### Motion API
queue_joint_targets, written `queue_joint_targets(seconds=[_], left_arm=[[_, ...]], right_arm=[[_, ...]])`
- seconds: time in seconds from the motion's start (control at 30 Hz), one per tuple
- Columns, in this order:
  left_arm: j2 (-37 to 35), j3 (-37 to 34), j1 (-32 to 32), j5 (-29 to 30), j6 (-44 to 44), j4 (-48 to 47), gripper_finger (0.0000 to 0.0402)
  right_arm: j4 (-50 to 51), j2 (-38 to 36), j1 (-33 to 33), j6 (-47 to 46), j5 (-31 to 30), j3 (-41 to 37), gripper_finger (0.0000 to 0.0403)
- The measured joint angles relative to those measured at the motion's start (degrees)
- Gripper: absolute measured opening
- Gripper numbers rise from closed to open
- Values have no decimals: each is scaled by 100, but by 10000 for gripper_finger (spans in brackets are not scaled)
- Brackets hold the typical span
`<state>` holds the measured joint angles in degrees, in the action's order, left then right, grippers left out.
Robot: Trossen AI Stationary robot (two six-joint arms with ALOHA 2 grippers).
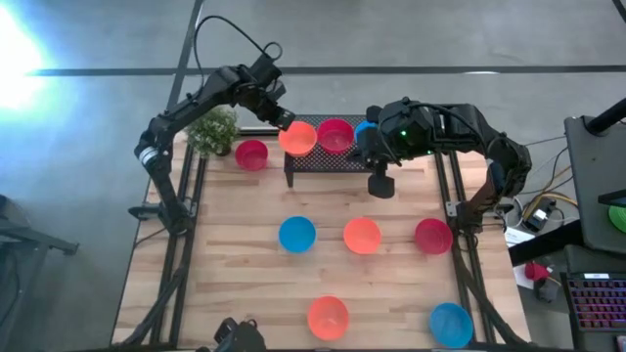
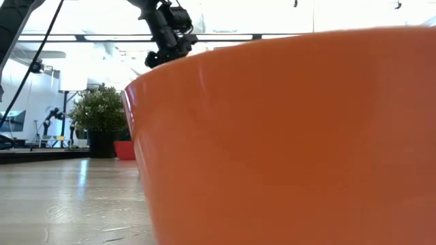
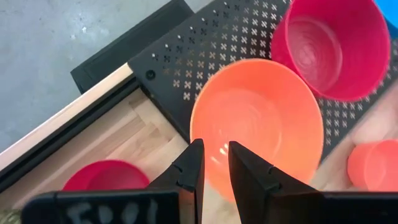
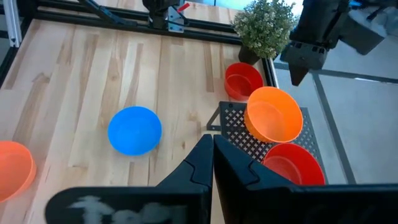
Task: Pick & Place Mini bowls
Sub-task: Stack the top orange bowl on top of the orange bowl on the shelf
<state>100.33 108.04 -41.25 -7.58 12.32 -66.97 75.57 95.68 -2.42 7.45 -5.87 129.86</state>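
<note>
- Plastic, thin-walled and glossy: I judge the orange mini bowl [image 1: 297, 137] light, stiff and slippery, best pinched across its rim.
- It stands on the end of the black perforated rack [image 1: 323, 158], beside a crimson bowl [image 1: 335, 135] on the rack.
- My left gripper [image 3: 214, 163] has its fingers narrowly parted, empty and clear of that rim.
- My right gripper [image 4: 212, 158] waits above the table [image 1: 245, 254], fingers together and empty.

Grey concrete floor [image 1: 88, 147], bright glare at one corner, bright white ceiling [image 2: 272, 17]
</note>
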Motion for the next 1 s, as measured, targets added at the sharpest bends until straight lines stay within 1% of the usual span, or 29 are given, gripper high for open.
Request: queue_joint_targets(seconds=[0.1, 0.23, 0.4, 0.5, 0.6, 0.83, 0.9, 1.0], left_arm=[[-11, 299, 2, 58, -140, -368, 65], [-88, 683, 41, 517, -298, -674, 65], [-489, 757, 144, 931, -346, -669, 65], [-838, 641, 285, 1243, -347, -699, 65], [-1234, 497, 561, 1602, -345, -699, 65], [-2145, -122, 1526, 2678, -210, -637, 65], [-2381, -341, 1822, 2810, -100, -606, 65], [-2719, -671, 2234, 2845, 77, -499, 65]], right_arm=[[0, 0, 0, -64, -2, 0, 8], [38, 0, 0, -108, -4, 0, 8], [81, -30, 0, -150, -11, 0, 8], [84, -112, 0, -246, -11, 0, 8], [135, -201, -1, -462, -14, 0, 8], [711, -293, -1, -1053, -31, 0, 8], [845, -300, 0, -1216, -33, -2, 8], [1132, -310, 0, -1493, -97, -7, 8]])
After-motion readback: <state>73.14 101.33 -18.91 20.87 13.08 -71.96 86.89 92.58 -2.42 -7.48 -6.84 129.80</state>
